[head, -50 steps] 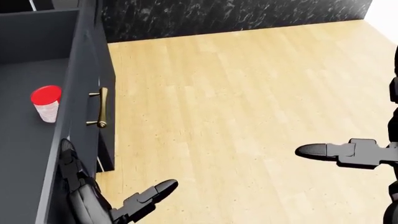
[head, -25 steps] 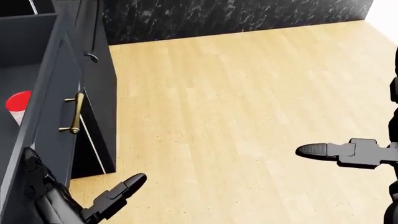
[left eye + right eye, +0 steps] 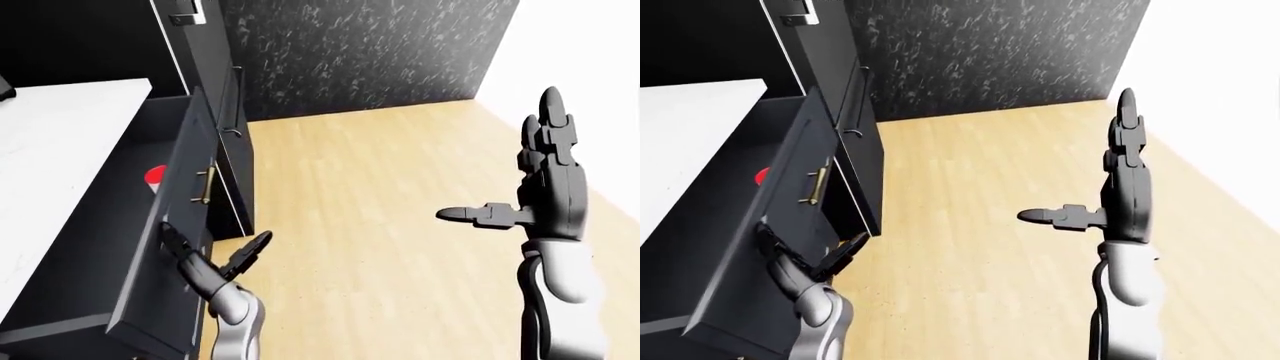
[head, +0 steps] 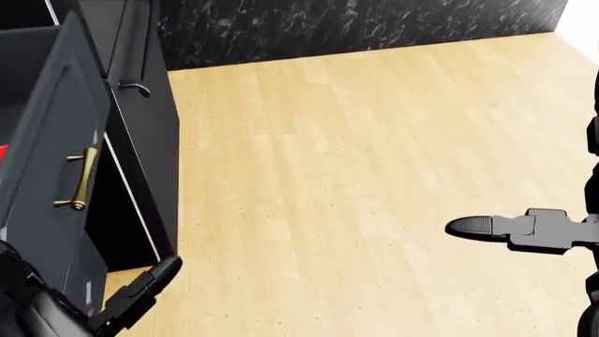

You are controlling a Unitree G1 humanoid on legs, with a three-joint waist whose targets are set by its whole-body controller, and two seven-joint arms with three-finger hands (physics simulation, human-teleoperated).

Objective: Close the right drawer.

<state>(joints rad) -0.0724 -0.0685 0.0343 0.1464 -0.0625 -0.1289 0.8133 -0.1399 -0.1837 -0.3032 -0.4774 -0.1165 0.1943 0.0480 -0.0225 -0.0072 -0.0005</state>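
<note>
Now: my left hand (image 3: 215,262) splayed against rigid drawer (image 3: 185,225) front | slides stiffly; push flat beside brass handle (image 3: 204,186) | right hand (image 3: 540,187) open, idle.

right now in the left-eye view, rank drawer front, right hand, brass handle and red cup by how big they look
1. drawer front
2. right hand, though it is nearer the camera
3. brass handle and red cup, too alike to rank

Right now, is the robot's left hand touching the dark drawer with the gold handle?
Touching. In the left-eye view, the left hand has one finger against the dark drawer front, below the gold handle.
</note>
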